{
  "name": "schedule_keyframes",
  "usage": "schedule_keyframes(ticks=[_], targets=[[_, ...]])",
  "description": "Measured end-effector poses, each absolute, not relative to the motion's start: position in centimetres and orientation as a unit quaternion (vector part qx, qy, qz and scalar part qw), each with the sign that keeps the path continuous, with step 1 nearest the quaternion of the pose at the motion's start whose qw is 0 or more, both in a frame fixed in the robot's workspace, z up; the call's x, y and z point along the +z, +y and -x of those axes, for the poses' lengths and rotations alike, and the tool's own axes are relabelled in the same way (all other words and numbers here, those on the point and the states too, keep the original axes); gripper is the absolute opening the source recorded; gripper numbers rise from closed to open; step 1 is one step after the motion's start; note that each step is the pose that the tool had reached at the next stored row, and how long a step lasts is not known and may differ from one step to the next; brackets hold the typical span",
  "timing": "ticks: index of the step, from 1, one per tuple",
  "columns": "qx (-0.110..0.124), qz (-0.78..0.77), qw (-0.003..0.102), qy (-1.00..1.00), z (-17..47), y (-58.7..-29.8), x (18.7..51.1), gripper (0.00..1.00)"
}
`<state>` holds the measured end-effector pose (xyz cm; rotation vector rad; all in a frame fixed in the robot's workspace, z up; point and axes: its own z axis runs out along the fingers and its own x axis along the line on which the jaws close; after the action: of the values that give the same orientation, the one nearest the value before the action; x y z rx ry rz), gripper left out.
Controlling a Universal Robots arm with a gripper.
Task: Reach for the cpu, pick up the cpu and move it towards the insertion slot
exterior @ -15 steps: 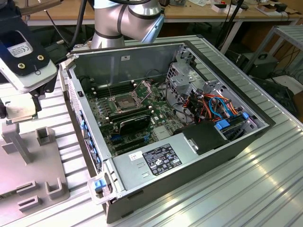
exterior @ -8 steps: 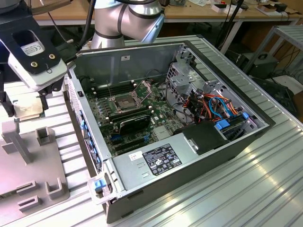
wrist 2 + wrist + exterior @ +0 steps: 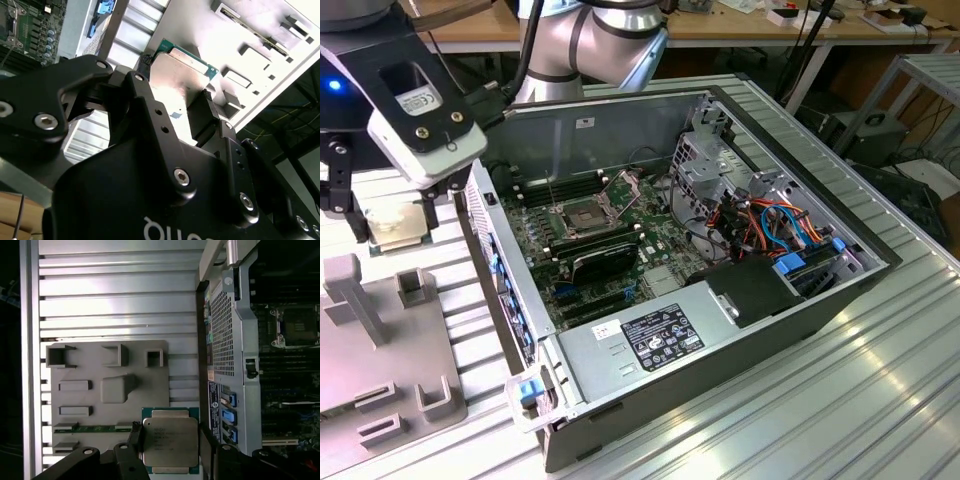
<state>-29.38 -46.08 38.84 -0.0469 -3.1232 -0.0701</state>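
My gripper [image 3: 388, 215] is shut on the cpu [image 3: 395, 226], a thin square chip with a pale metal face and a green rim. It hangs over the grey fixture plate at the exterior view's left, outside the open computer case. In both wrist views the cpu [image 3: 170, 440] [image 3: 186, 72] sits between two black fingers [image 3: 134, 432], one on each side edge. The insertion slot [image 3: 582, 215] is the metal-framed socket on the motherboard inside the case, with its frame open. It also appears in the first wrist view as the insertion slot [image 3: 295, 326], beyond the case wall.
The grey fixture plate [image 3: 380, 370] [image 3: 100, 365] carries raised blocks and notches, and a green memory stick [image 3: 95, 429] lies in it. The case's side wall [image 3: 500, 280] stands between plate and motherboard. Inside are a drive cage [image 3: 720, 170], cables and a power supply [image 3: 650, 340].
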Motion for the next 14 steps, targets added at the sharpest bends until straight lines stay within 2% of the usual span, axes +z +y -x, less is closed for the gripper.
schedule_keyframes(ticks=[14], targets=[[-0.022, 0.015, 0.009, -1.000, 27.3, -46.0, 38.8, 0.55]])
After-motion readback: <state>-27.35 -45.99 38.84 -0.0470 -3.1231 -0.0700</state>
